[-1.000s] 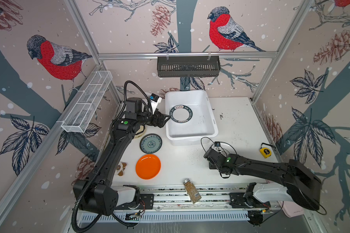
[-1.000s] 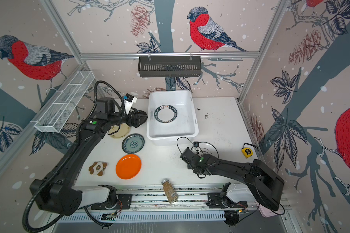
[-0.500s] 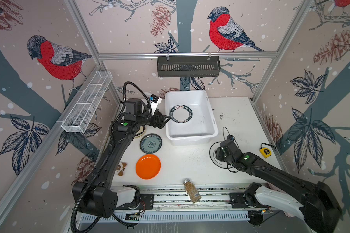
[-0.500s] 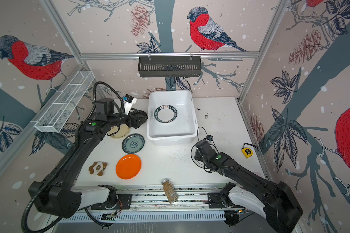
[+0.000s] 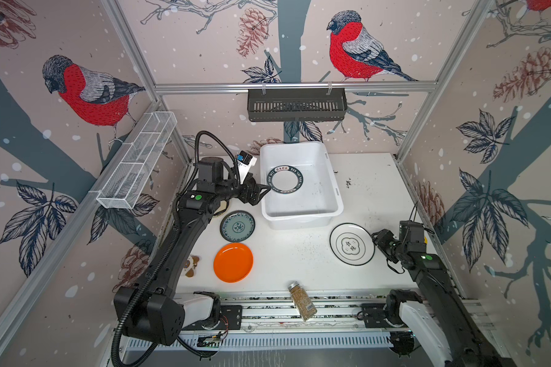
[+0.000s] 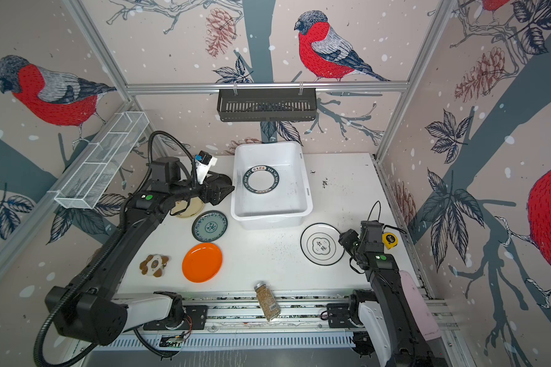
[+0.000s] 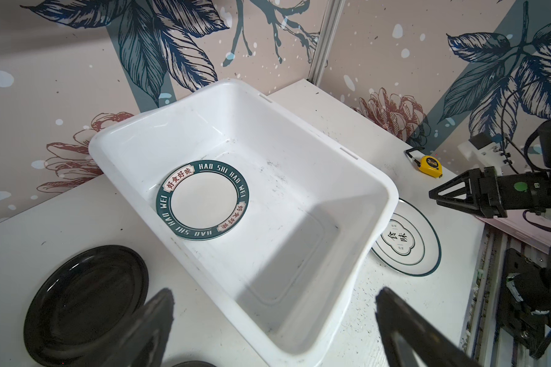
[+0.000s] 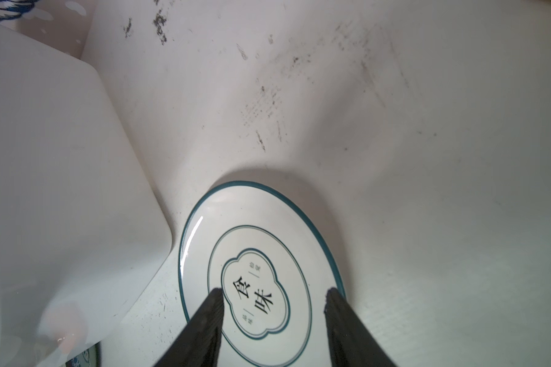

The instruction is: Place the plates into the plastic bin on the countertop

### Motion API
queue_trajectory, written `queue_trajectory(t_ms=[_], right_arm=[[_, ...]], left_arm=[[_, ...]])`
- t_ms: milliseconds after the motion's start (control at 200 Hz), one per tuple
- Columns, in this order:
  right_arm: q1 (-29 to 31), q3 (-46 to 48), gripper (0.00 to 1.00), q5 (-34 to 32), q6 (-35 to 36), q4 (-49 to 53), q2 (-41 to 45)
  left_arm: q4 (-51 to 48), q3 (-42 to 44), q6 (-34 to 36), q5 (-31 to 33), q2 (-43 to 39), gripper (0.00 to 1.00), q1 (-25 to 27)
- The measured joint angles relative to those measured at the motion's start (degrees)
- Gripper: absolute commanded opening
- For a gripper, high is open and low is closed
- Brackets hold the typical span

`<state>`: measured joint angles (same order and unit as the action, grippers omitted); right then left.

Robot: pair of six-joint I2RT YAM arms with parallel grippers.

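The white plastic bin (image 5: 334,187) stands at the back of the countertop (image 5: 372,190), holding a plate with a dark lettered rim (image 5: 284,179). My left gripper (image 5: 263,190) hangs open at the bin's left rim, empty. Left of the bin lie a teal-patterned plate (image 5: 237,226), an orange plate (image 5: 233,262), a cream plate (image 6: 190,208) half hidden under my left arm, and a black plate (image 7: 86,305). A white plate with a black rim and emblem (image 5: 352,244) lies right of the bin's front corner. My right gripper (image 8: 274,290) is partly open by its right edge.
A spice jar (image 5: 302,302) lies on the front rail. A yellow tape measure (image 6: 389,240) sits by my right arm and a brown-and-white plush toy (image 6: 154,265) at the front left. A black slotted basket (image 5: 296,105) and a wire mesh tray (image 5: 137,165) hang on the walls.
My right arm has swung from the front middle over to the right, so the emblem plate now shows in full. Its jaws have widened slightly. The left arm has stayed put.
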<state>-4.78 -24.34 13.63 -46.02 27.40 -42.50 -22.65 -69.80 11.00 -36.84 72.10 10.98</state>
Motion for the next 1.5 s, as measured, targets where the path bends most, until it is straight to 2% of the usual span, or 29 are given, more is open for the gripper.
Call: queue_trajectory(t_ms=[125,245,620,916,1496], right_arm=[[-4.8,1.1,0.52,3.9,2.7,2.6,0.0],[-6.8,3.1,0.51,6.8,4.0,3.5,-0.8],[-7.4,9.3,0.41,13.7,4.0,-0.2,-2.9],[-7.5,14.3,0.35,19.4,2.1,-9.0,-2.1],[-8.0,18.5,0.22,21.2,-0.6,-16.5,-1.0]], left_arm=[[0.1,1.2,1.0,-0.9,-0.5,0.98,0.0],[0.6,2.8,1.5,-1.9,-0.8,0.98,0.0],[1.9,3.9,2.4,-3.6,-0.2,0.98,0.0],[3.1,4.2,2.3,-3.6,0.9,0.98,0.0],[4.1,4.8,1.2,-3.6,0.8,0.98,0.0]])
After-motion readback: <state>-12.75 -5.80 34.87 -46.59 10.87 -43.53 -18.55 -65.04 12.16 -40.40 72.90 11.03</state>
